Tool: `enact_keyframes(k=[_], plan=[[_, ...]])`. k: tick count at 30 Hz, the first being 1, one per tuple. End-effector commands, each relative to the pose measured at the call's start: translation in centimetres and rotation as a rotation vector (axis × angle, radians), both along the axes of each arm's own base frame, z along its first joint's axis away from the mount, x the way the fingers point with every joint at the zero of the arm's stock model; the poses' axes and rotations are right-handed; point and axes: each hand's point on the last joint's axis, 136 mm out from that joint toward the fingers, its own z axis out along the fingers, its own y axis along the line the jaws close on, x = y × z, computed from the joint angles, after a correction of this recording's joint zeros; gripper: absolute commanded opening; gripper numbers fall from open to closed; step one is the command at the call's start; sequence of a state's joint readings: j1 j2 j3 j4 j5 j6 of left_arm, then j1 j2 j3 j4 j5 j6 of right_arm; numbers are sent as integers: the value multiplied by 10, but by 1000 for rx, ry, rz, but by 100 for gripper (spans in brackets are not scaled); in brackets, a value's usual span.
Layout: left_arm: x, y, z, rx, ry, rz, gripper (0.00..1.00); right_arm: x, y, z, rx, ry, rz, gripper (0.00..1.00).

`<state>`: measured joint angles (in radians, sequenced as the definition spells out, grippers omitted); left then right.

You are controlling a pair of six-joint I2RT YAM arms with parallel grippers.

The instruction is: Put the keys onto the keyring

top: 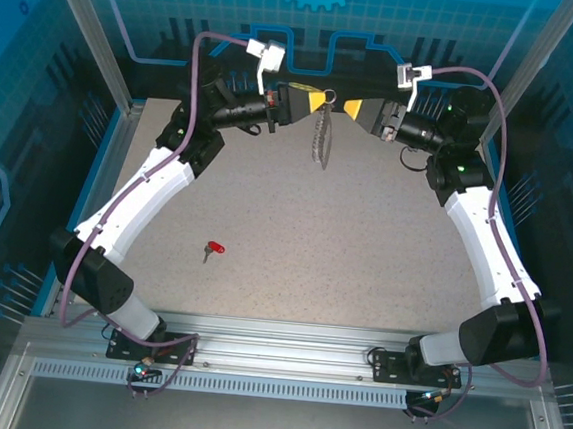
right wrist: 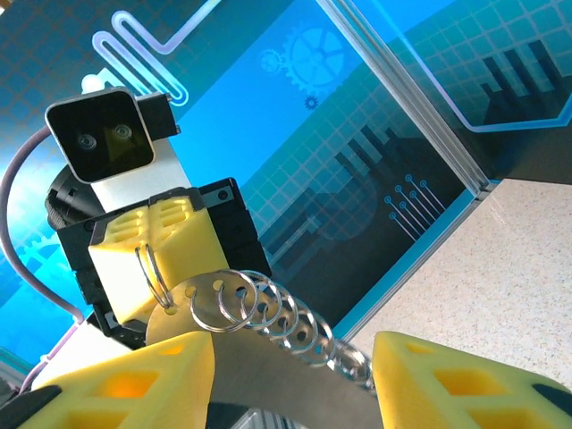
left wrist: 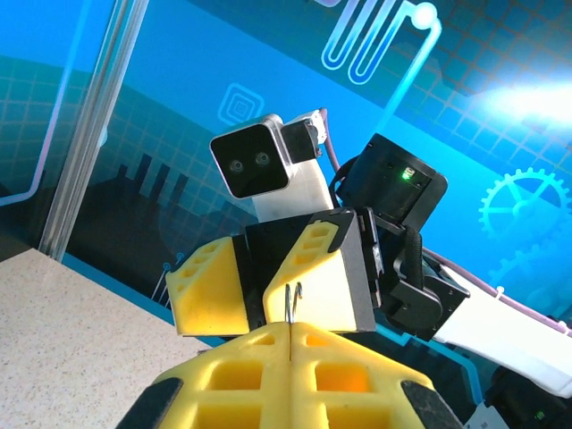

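Observation:
The red-headed key [top: 213, 249] lies flat on the table, left of centre and far from both grippers. High at the back, my left gripper [top: 314, 101] [left wrist: 290, 329] is shut on one silver wire ring [left wrist: 292, 304] of the keyring [top: 320, 137], which hangs down from it. In the right wrist view the keyring's grey plate [right wrist: 268, 380] and its row of rings [right wrist: 268, 308] lie between the spread yellow fingers of my right gripper [right wrist: 293, 350]. The right gripper [top: 351, 108] faces the left one, open, its pads apart from the plate.
Blue enclosure walls and aluminium posts [top: 96, 37] stand close behind both grippers. The speckled tabletop [top: 314, 247] stretches between the arms. An aluminium rail [top: 286, 340] with both arm bases runs along the near edge.

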<state>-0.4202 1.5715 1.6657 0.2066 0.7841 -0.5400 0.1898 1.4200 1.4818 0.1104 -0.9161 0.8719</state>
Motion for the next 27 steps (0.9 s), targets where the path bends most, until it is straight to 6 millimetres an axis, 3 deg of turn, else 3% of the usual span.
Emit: enact_keyframes(k=[1, 10, 20, 24, 27], plan=[[-9, -2, 15, -11, -52, -34, 0, -21, 4, 28, 2, -95, 47, 50], [-9, -1, 13, -2, -43, -29, 0, -28, 19, 50, 19, -152, 93, 49], [-7, -1, 15, -6, -42, -23, 0, -23, 32, 45, 15, -136, 131, 43], [-7, -2, 17, -10, -45, -25, 0, -22, 35, 45, 11, -138, 142, 35], [-6, -2, 17, -10, -47, -23, 0, -21, 36, 43, 6, -134, 151, 23]])
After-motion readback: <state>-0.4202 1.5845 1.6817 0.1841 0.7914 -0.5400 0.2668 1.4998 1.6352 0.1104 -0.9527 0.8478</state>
